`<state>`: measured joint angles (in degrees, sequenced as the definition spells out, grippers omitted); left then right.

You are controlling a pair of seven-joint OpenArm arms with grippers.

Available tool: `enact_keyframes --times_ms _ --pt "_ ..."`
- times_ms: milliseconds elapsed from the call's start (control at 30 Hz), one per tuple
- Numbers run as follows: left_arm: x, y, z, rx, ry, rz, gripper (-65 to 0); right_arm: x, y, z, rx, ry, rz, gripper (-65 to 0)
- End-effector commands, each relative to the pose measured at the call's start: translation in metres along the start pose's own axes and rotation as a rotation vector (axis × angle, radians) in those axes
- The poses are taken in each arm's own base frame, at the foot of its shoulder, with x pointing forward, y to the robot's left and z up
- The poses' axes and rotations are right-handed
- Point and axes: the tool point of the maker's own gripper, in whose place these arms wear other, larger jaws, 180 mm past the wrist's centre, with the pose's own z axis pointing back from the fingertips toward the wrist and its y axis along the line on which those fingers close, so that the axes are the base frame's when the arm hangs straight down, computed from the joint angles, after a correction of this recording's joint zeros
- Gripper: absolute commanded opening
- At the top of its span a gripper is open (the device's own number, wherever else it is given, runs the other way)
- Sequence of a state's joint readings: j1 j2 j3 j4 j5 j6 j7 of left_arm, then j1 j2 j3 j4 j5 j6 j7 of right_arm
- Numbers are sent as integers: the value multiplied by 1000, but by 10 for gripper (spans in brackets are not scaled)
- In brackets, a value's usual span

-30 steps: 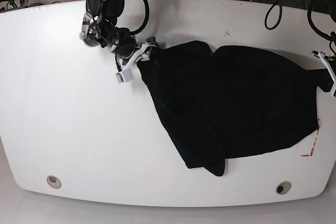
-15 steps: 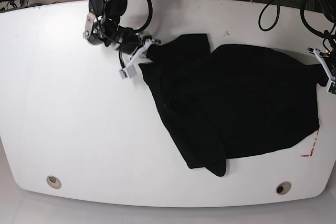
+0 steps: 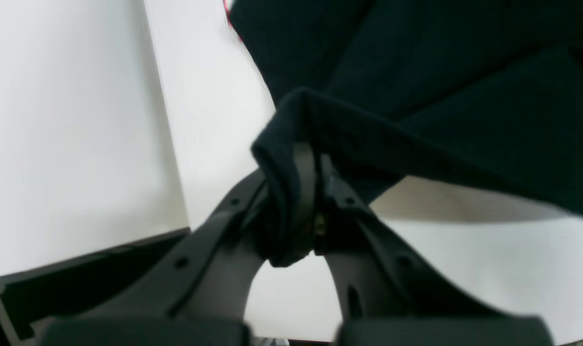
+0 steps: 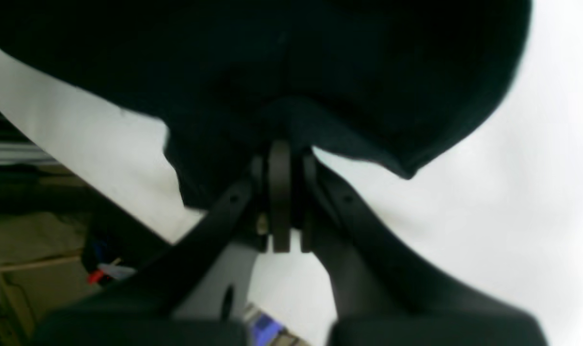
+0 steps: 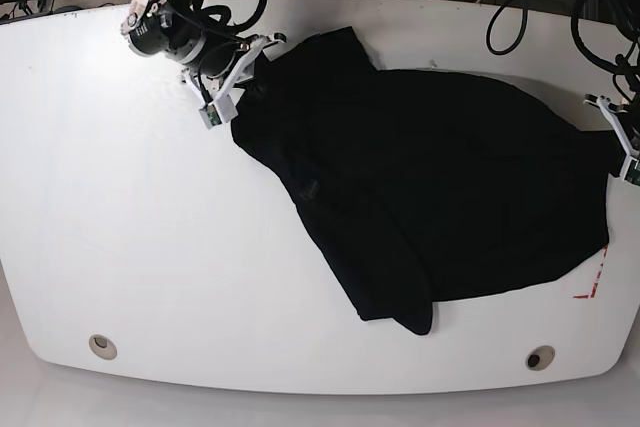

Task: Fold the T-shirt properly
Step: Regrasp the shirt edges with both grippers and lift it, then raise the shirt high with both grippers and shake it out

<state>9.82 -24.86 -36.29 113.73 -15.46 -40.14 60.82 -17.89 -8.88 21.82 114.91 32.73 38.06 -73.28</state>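
Large, soft black cloth T-shirt (image 5: 430, 187) lies spread and rumpled on the white, rounded tabletop (image 5: 130, 247). It covers the middle and right of the surface, running from the far left-centre to the right edge. One fold trails toward the near side, ending in a rounded lobe near the middle of the near edge.

Right claw (image 5: 232, 77), white-tipped on a black arm, sits at the far left corner of the shirt. In the right wrist view the claw (image 4: 284, 158) is pressed together, with black fabric bunched directly above and around the tips; it is pinching the shirt's edge there. The cloth hangs away from the tabletop on both sides of the grip.

Left claw (image 5: 618, 142) is at the right edge of the tabletop, at the shirt's right end. The left wrist view shows this claw (image 3: 310, 168) clamped on a thick roll of the black cloth, which wraps over one finger (image 3: 303, 192) and droops below it. The fabric stretches away from the grip, lifted clear of the white surface beneath.

A red mark (image 5: 592, 287) shows on the tabletop beside the shirt's near right corner. Two round holes (image 5: 101, 346) sit near the near edge, one at each end. Black cables (image 5: 510, 17) loop beyond the far edge.
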Motion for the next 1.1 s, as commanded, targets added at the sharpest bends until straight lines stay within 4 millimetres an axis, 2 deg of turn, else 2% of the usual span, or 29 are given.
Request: enact_keyframes --times_ms 0,67,200,300,433,533,600,667,733,867,967,1067 --pt "10 13 7 38 -32 -13 -650 19 1 11 31 -93 27 -650" --pt "10 19 10 57 -39 5 -650 24 -6 20 38 -134 11 -650" --pt "26 31 10 95 -88 39 -650 41 -25 39 16 -212 0 -650" --pt "49 30 7 99 -161 90 -650 60 -47 54 -43 -256 32 -650" --pt "79 22 3 78 -242 118 -650 80 -59 63 -76 -281 88 -650" --pt "120 6 -2 29 -329 94 -650 102 -73 69 -98 -305 132 -650" --pt "140 -9 -4 -11 -370 72 -650 116 -81 76 -118 -317 167 -650" --pt "154 -13 -3 -22 -402 67 -650 130 -84 83 -133 -338 201 -650" --pt "180 -10 3 -20 -463 55 -650 155 -88 91 -151 -379 243 -650" --pt "219 -32 10 -71 -548 21 -650 183 -105 100 -172 -403 268 -650" --pt "237 -21 20 -42 -596 14 -650 198 -116 109 -192 -415 283 -650" --pt "259 -4 27 -8 -637 16 -650 225 -128 119 -202 -448 289 -650"
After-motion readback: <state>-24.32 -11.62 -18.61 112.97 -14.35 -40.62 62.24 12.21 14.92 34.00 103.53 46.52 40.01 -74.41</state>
